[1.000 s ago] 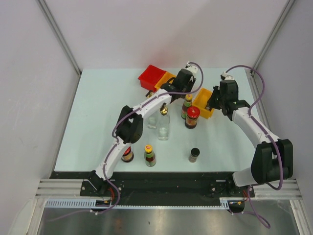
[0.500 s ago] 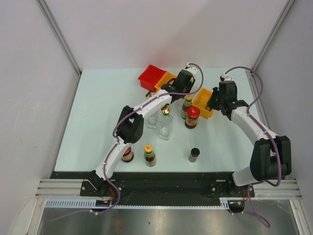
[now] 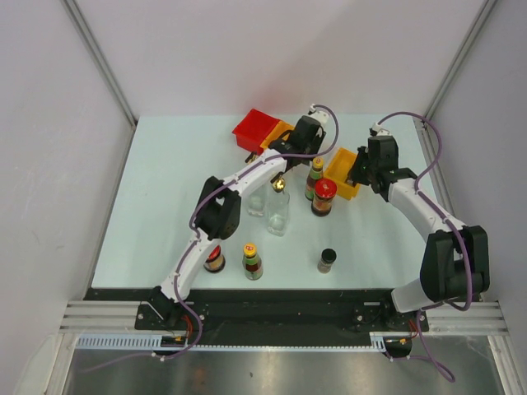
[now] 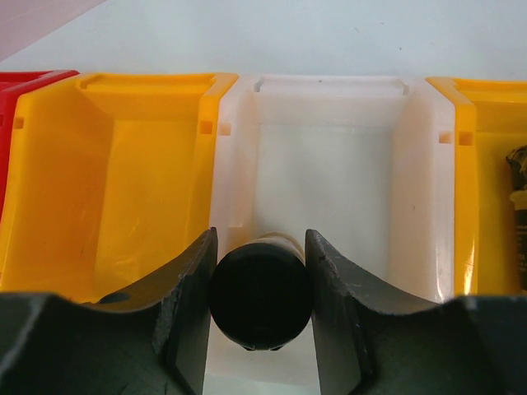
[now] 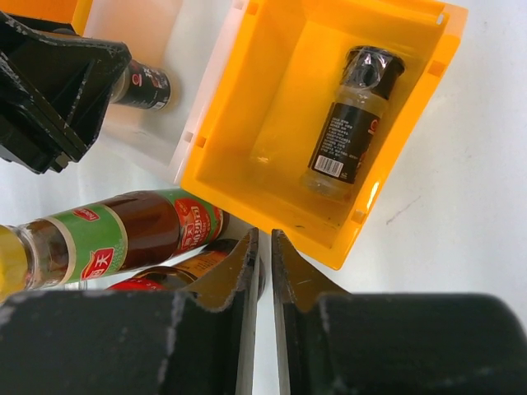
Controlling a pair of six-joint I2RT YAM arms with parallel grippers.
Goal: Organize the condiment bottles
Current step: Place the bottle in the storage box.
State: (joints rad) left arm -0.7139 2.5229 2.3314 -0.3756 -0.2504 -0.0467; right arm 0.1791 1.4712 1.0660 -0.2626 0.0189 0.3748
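Observation:
My left gripper (image 3: pixel 303 141) is shut on a black-capped shaker (image 4: pixel 259 295) and holds it over the white bin (image 4: pixel 329 156); the same shaker shows in the right wrist view (image 5: pixel 146 85). Another shaker (image 5: pixel 354 115) lies in the orange bin (image 3: pixel 339 175). My right gripper (image 5: pixel 262 271) is shut and empty at that bin's near edge. On the table stand two clear glass bottles (image 3: pixel 278 211) (image 3: pixel 256 202), two green-labelled sauce bottles (image 3: pixel 314 178) (image 3: pixel 252 262), two red-lidded jars (image 3: pixel 324 197) (image 3: pixel 214 258) and one more shaker (image 3: pixel 327 261).
A red bin (image 3: pixel 254 127) and a second orange bin (image 4: pixel 115 164) stand left of the white bin at the back. The left arm stretches over the glass bottles. The sauce bottle (image 5: pixel 123 234) and jar stand close to my right gripper.
My left gripper has edged slightly left and back over the bins with the shaker. The right gripper has shifted only a little by the orange bin.

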